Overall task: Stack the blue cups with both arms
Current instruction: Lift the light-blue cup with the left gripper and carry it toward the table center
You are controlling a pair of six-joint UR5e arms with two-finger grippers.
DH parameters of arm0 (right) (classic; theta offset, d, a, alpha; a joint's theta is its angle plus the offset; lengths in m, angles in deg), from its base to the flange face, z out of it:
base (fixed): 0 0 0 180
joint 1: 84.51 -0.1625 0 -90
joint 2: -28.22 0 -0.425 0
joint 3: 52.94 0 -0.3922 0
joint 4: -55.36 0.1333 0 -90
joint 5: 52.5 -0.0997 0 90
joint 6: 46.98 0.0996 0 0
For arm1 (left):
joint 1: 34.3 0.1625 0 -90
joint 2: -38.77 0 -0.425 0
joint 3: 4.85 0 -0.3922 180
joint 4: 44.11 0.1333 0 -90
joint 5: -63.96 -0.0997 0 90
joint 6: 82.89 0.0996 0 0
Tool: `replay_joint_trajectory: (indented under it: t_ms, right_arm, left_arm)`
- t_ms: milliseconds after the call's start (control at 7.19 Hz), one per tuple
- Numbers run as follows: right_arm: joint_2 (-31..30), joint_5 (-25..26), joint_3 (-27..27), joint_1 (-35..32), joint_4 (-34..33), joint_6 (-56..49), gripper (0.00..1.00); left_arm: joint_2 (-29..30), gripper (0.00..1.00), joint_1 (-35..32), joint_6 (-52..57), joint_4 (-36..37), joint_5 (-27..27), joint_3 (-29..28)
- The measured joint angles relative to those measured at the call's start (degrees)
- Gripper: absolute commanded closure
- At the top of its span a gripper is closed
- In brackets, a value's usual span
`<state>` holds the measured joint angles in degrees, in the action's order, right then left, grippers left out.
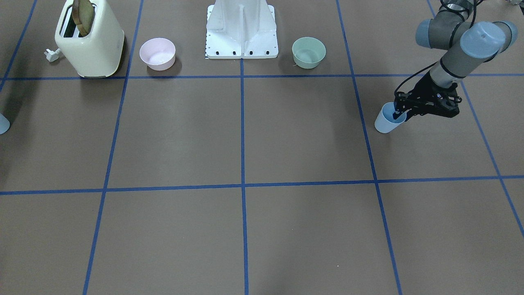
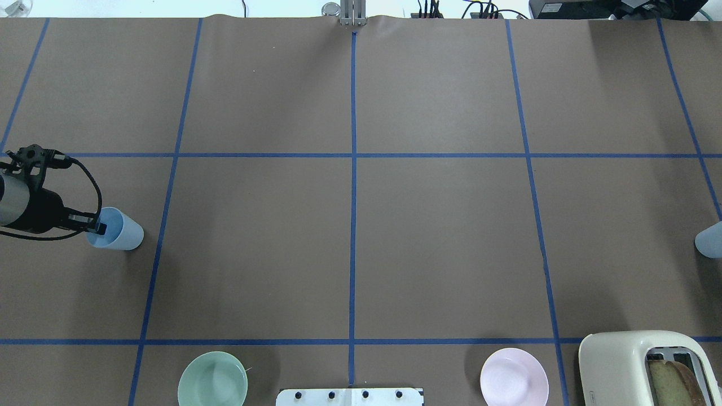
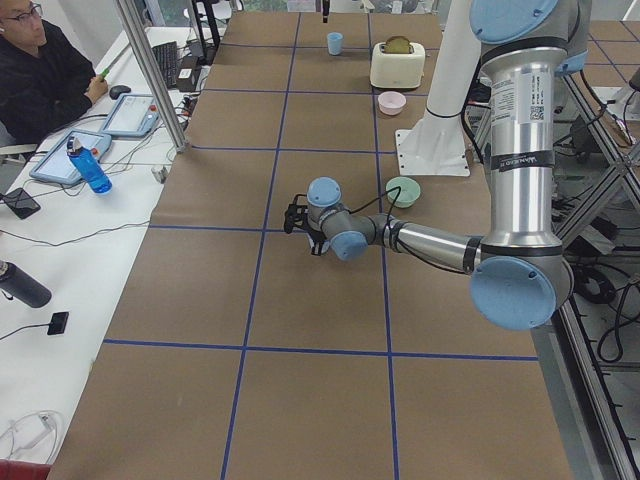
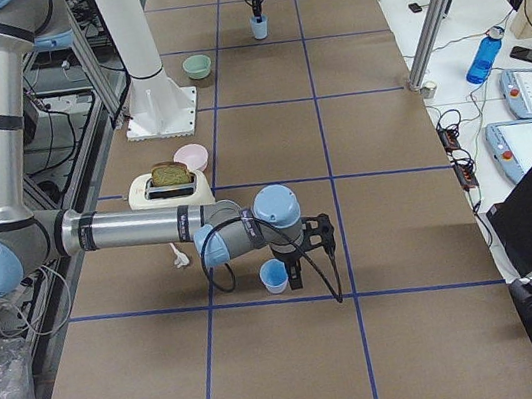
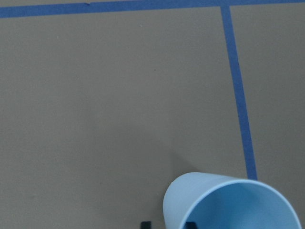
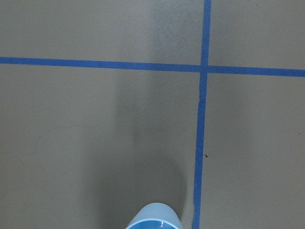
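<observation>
On the left of the table (image 2: 440, 237), the left gripper (image 2: 97, 225) reaches down onto the near rim of the left blue cup (image 2: 121, 232). The cup stands mouth up just left of a blue tape line. In the left wrist view one fingertip (image 5: 189, 223) is inside the mouth and the other is outside the wall. That straddle looks chosen to pinch the thin rim and leave the tapered body free. The pads are nearly shut and closing on the wall.

Along the robot's edge sit the pale green bowl (image 2: 212, 379), the white base mount (image 2: 350, 396) and the pink bowl (image 2: 514, 376). Next comes a cream toaster (image 2: 620, 366) with a toast slice (image 2: 674, 383) in its slot. All of these lie well apart from both cups, so the middle squares are free as a meeting place.

On the right stands the right blue cup (image 2: 712, 239), also mouth up. The right gripper (image 4: 296, 260) hangs just beside it, fingers pointing down. Only the side camera shows this gripper, and its jaws stand wide open.

The cups are still far apart, so stacking has hardly begun. Each arm probably takes its own cup first.
</observation>
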<state>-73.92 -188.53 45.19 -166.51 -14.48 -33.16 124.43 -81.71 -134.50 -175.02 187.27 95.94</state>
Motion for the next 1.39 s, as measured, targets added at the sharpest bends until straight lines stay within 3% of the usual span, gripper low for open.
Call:
replay_joint_trajectory:
  t_ms: [556, 1113, 1391]
  right_arm:
    - [-0.01, 0.22, -1.26, 0.11, 0.09, -0.33, 0.00]
    - [-0.42, 0.25, -3.04, 0.68, 0.21, -0.16, 0.00]
    - [-0.58, 0.20, -3.37, 2.00, 0.22, 0.12, 0.00]
  left_arm:
    - [5.06, 1.00, -0.30, -0.77, 3.63, 5.24, 0.55]
    - [21.55, 1.00, -0.56, -3.20, 29.13, 5.81, 6.92]
    - [27.69, 1.00, -0.30, -7.29, 33.78, 5.74, 6.61]
